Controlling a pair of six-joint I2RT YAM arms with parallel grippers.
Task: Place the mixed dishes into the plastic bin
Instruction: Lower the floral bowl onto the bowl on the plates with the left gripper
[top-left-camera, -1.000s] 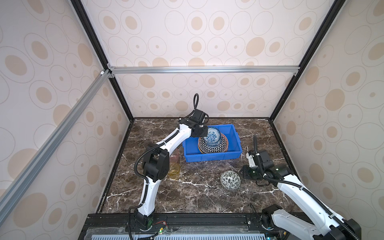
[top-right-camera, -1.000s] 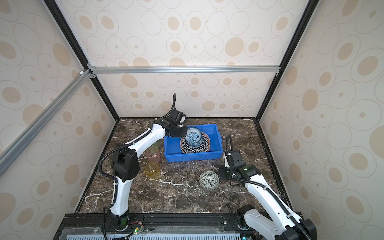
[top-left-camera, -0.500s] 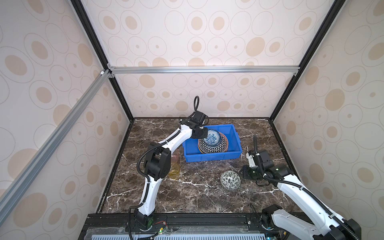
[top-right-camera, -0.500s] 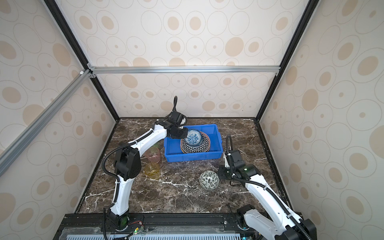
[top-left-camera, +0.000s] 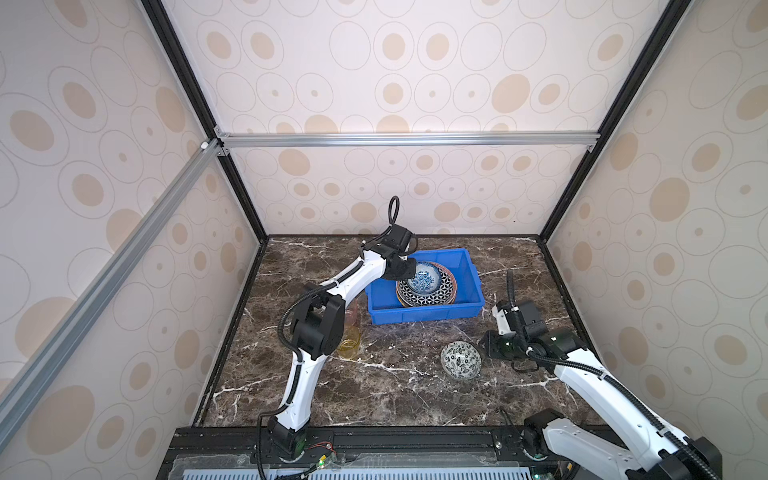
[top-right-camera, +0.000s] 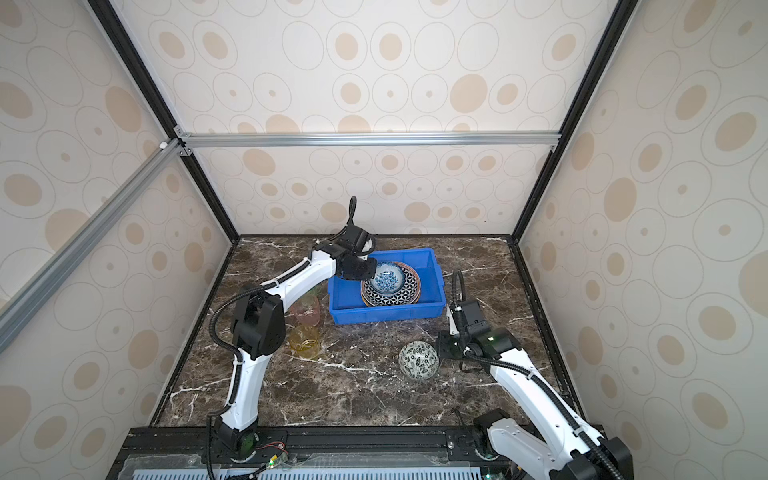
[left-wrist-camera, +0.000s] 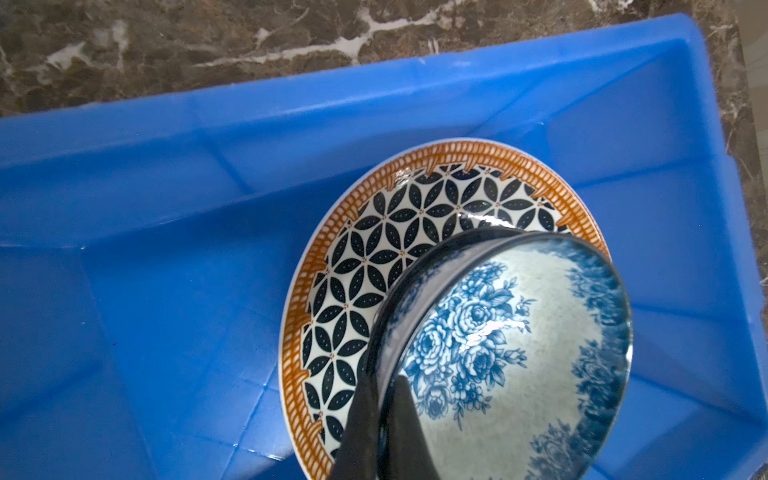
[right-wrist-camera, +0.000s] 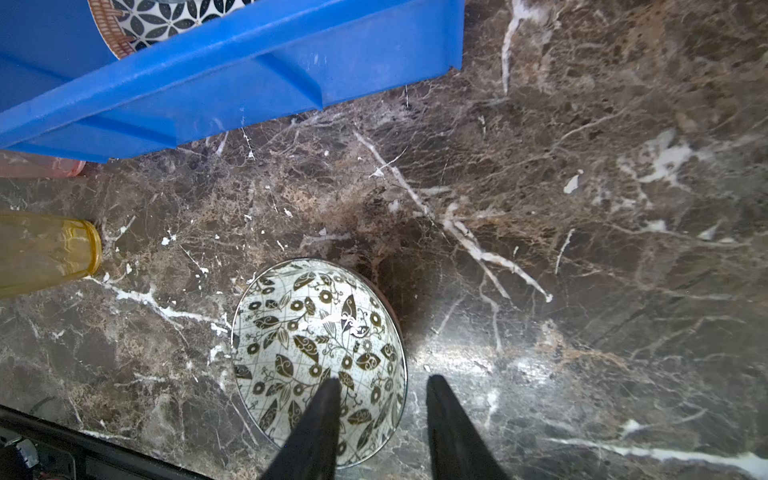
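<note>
The blue plastic bin (top-left-camera: 424, 318) (top-right-camera: 386, 312) stands at the back middle. In it lies a black-white geometric plate (top-left-camera: 434, 296) (left-wrist-camera: 374, 249) with an orange rim. My left gripper (top-left-camera: 405, 268) (left-wrist-camera: 382, 380) is shut on the rim of a blue-floral bowl (top-left-camera: 422, 279) (left-wrist-camera: 519, 353), held tilted just over that plate. A black-white bowl (top-left-camera: 460, 360) (right-wrist-camera: 320, 345) sits on the table in front of the bin. My right gripper (top-left-camera: 486, 345) (right-wrist-camera: 383, 379) is open at its right edge, one finger above the bowl's inside, the other outside the rim.
A yellow cup (top-right-camera: 304, 340) (right-wrist-camera: 45, 253) and a pink cup (top-right-camera: 306, 309) stand left of the bin, close beside the left arm's elbow. The cell's patterned walls close in the dark marble table (top-left-camera: 395, 386) on three sides.
My left gripper has brought the blue-floral bowl down and flatter onto the plate's area in the bin. The right arm and the black-white bowl have not moved.
</note>
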